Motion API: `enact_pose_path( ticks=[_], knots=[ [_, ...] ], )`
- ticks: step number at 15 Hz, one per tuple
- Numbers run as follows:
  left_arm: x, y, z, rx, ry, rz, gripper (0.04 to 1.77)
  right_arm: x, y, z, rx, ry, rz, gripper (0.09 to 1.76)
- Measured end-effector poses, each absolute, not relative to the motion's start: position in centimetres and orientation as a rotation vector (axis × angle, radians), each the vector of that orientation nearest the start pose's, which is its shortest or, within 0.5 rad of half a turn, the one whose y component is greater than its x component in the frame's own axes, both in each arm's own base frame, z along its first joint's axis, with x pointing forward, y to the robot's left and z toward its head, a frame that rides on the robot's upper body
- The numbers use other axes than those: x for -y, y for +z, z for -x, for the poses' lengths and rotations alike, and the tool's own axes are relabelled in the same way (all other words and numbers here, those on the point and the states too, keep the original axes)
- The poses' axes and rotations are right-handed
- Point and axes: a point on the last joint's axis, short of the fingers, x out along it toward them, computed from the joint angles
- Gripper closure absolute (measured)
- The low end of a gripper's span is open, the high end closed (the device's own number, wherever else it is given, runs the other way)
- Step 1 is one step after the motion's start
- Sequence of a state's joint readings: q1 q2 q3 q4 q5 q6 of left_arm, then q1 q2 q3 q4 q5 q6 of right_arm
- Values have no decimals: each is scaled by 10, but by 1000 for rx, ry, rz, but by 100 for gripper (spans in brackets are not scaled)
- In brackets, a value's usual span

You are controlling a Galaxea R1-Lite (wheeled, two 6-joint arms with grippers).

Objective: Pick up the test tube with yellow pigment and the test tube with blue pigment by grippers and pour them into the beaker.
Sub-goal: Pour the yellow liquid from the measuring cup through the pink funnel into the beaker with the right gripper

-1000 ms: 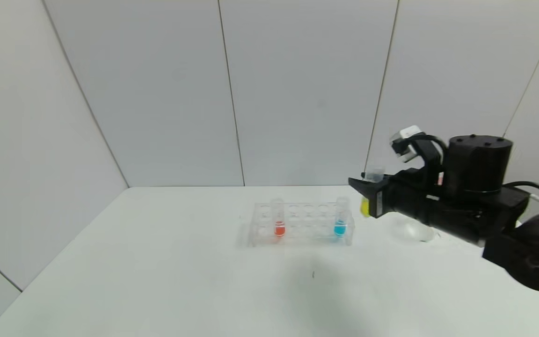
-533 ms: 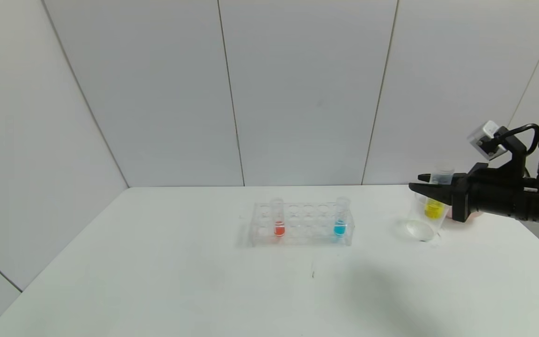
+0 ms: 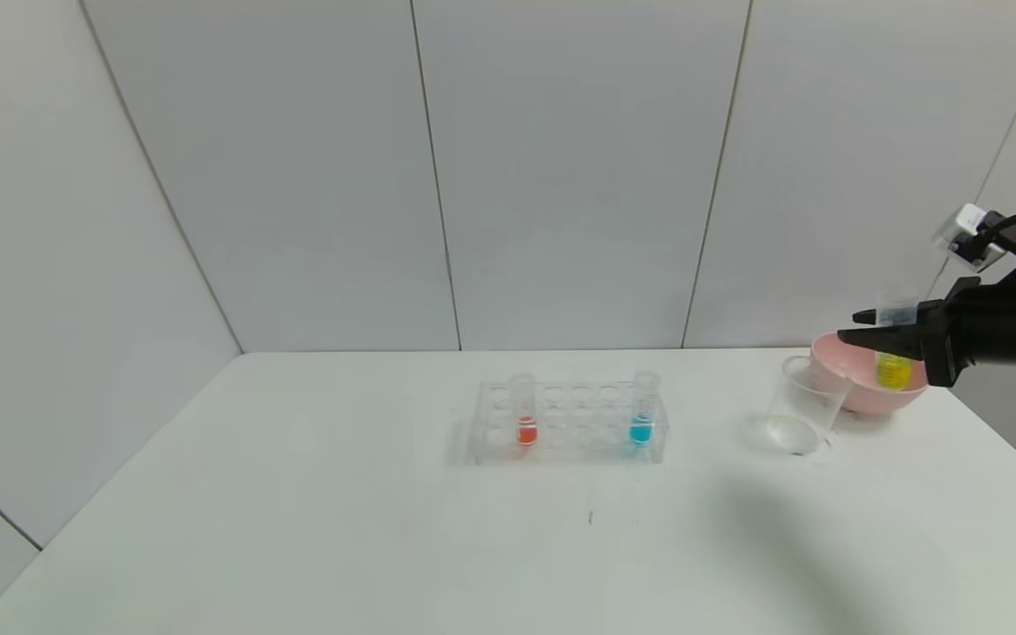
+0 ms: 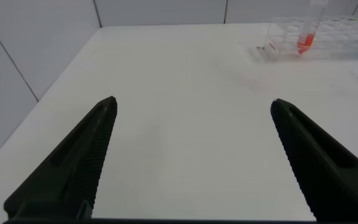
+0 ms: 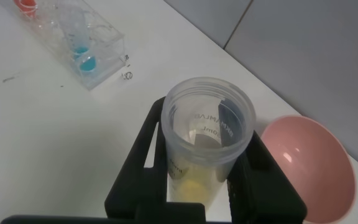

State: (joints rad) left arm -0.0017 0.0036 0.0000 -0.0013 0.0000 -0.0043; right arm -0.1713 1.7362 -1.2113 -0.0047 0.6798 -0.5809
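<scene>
the left gripper (image 4: 191, 155) sits parked low over the near left of the white table (image 3: 340, 529), its black fingers spread wide on nothing.

mid-table stands the clear plastic tube rack (image 3: 568, 422). the slim clear test tube with blue pigment (image 3: 642, 410) is upright at the rack's right end, untouched; a like tube with orange-red liquid (image 3: 524, 410) stands toward the left end.

right of the rack, the small clear beaker (image 3: 801, 406) stands on the table and looks empty, though through clear plastic this cannot be confirmed. touching it behind, as far as can be told, is a pink plastic bowl (image 3: 861, 392).

farthest right, the right gripper (image 3: 892, 339) is clamped on the clear test tube with yellow pigment (image 3: 893, 353), held upright in front of the pink bowl, beyond the beaker rather than over it.

judgement: yellow tube lifted, not poured; blue tube's pick and pour remain.
</scene>
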Motion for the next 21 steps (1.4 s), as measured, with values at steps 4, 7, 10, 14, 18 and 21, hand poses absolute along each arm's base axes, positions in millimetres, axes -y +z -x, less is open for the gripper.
enact_pose_path(
  ticks=[4,7,10,14,18,21],
  knots=[
    [0,76,23,-3,-2,4,5,61,245,-337,-392,606,385,125],
    [0,76,23,-2,-2,4,5,71,248,-347,-501,574,460,125],
    [0,76,23,-2,-2,4,5,76,249,-352,-611,543,541,125],
    [0,76,23,-2,-2,4,5,72,251,-366,-669,522,614,125],
    [0,76,23,-3,-2,4,5,58,249,-382,-711,508,702,125],
    [0,76,23,-2,-2,4,5,46,241,-391,-747,505,795,125]
  ],
)
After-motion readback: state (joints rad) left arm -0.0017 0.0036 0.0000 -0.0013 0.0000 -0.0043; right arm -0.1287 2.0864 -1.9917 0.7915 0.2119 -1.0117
